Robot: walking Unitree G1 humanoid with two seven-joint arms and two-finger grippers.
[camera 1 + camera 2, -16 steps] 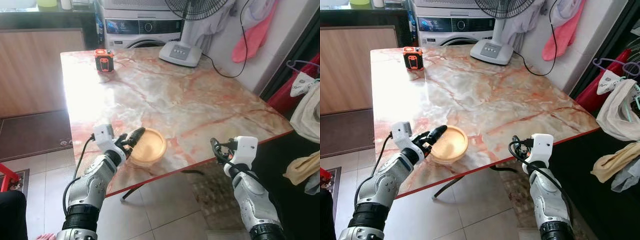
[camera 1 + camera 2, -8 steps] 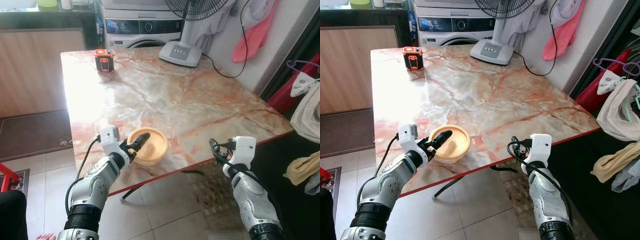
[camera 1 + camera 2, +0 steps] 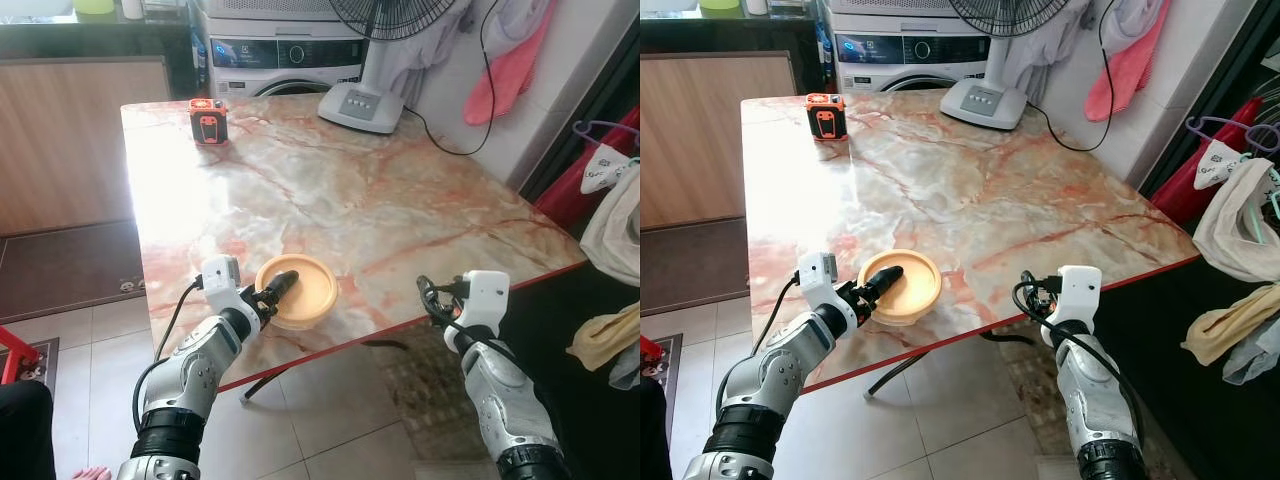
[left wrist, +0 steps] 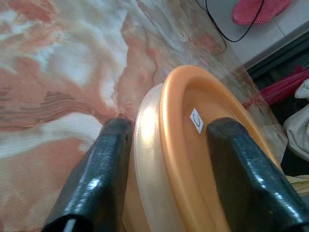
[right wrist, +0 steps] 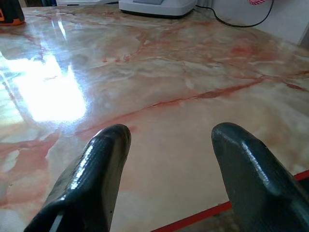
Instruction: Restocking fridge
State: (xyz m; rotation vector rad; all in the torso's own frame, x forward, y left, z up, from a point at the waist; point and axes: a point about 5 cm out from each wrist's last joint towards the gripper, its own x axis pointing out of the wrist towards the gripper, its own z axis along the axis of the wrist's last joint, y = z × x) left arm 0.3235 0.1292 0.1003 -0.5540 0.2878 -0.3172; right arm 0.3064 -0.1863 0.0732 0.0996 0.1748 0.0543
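The container, a round pale-walled one with an orange lid, sits on the marble desk near its front edge, toward your left side. Your left tool has its two black fingers straddling the container's near rim: in the left wrist view you can see one finger outside the wall against the desk and the other on top of the lid, next to a small white sticker. The fingers are partly closed around the rim, and whether they press it firmly you cannot tell.

Your right tool hovers by the front right edge of the desk with its fingers spread apart and nothing between them; its white wrist block and a loop of black cable show in the head views.

At the far left corner of the desk stands a small orange and black device. At the far side rests the white base of a fan, with a washing machine behind it. Clothes hang at the right.
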